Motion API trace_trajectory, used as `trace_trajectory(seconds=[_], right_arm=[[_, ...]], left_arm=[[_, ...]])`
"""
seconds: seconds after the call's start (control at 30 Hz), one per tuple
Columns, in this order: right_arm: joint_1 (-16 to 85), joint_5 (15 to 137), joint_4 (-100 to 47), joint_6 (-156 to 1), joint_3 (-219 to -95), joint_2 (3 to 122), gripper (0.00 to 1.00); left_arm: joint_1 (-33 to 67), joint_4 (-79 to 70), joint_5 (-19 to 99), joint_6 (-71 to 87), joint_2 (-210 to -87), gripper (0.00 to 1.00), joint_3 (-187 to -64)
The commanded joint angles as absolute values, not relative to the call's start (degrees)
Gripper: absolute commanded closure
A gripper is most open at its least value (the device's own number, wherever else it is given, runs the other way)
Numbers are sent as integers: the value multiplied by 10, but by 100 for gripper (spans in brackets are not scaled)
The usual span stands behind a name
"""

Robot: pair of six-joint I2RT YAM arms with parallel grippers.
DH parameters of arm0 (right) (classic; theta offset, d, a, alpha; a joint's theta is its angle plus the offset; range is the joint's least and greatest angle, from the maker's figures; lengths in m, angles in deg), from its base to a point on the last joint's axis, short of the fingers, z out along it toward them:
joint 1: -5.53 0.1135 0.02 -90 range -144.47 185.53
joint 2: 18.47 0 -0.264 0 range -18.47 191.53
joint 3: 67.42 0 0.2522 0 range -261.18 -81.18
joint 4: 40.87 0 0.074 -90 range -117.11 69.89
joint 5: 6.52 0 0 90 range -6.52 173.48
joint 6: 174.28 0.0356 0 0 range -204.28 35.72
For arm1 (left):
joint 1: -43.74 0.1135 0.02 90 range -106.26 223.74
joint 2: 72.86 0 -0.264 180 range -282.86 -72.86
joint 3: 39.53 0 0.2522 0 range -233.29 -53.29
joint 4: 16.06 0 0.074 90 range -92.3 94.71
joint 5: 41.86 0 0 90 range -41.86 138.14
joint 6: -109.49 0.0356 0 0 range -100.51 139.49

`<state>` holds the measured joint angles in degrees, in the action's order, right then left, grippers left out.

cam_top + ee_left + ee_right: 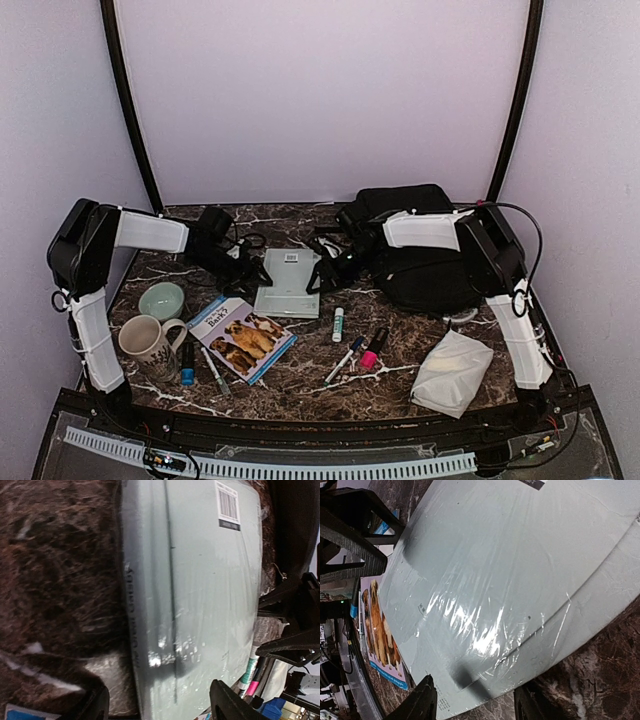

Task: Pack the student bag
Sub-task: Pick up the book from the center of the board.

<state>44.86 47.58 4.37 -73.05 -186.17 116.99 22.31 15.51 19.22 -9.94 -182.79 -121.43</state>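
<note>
The student bag [425,262] is a large black backpack lying at the back right of the marble table, partly under my right arm. A pale grey-green shrink-wrapped book [288,283] with a barcode label lies flat left of the bag. My left gripper [252,268] is open at the book's left edge; in the left wrist view [160,705] its fingers straddle the spine side of the book [200,580]. My right gripper [322,268] is partly closed at the book's right edge; in the right wrist view [475,705] its fingers hover over the book's [510,570] edge.
A dog booklet [243,338], a mug [150,340], a green bowl [162,298], markers [213,368], a glue stick [338,323] and a pink-capped bottle [372,352] lie in front. A white soft pouch [452,372] sits front right.
</note>
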Motion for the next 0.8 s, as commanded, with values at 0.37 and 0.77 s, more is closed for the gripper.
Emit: trace_trajectory(seconds=[0.37, 0.77], right_arm=[[451, 495, 64, -731, -1874, 1234, 47], [451, 488, 60, -731, -1870, 1225, 47]], left_arm=[[226, -31, -63, -227, -1855, 33, -1162], [226, -105, -50, -299, -1787, 50, -1129]])
